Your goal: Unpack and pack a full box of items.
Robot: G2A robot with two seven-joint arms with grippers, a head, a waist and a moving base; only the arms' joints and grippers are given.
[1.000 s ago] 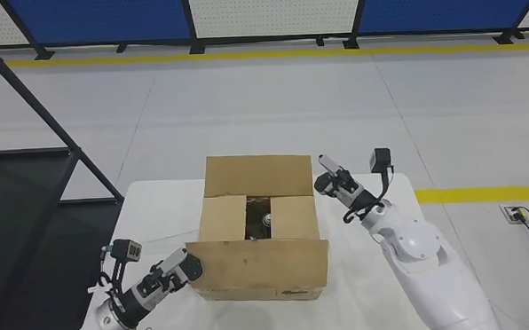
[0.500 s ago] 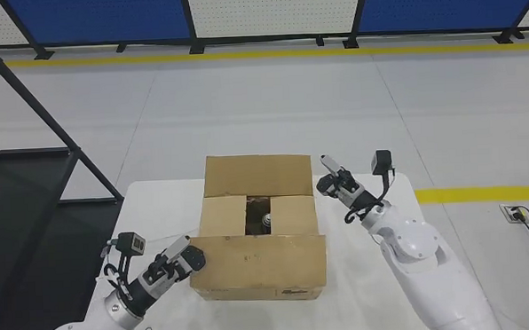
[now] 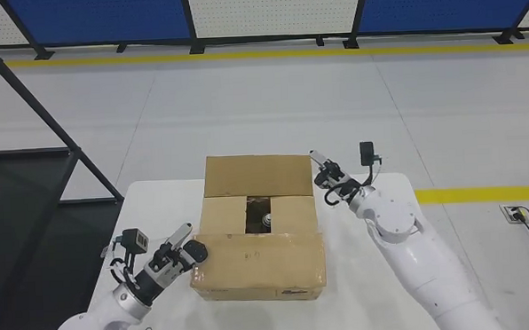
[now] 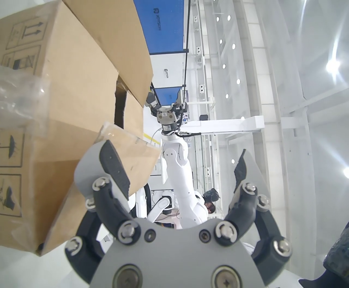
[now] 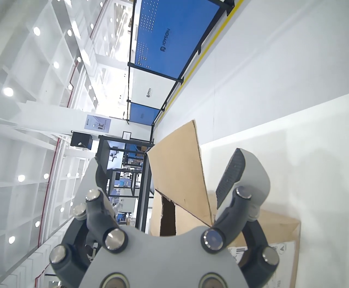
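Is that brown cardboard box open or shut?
Partly open: the brown cardboard box has its far flap back and a dark gap between two inner flaps.

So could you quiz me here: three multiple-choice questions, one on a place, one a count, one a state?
1. The cardboard box stands on: A the white table; B the floor; C a black rack.
2. Grippers beside the box: A one; B two; C three.
3. The box's top is: A taped shut; B missing; C partly open.
Answers: A, the table shows on both sides of it; B, the left gripper and right gripper sit at opposite corners; C, a dark gap shows between its flaps.
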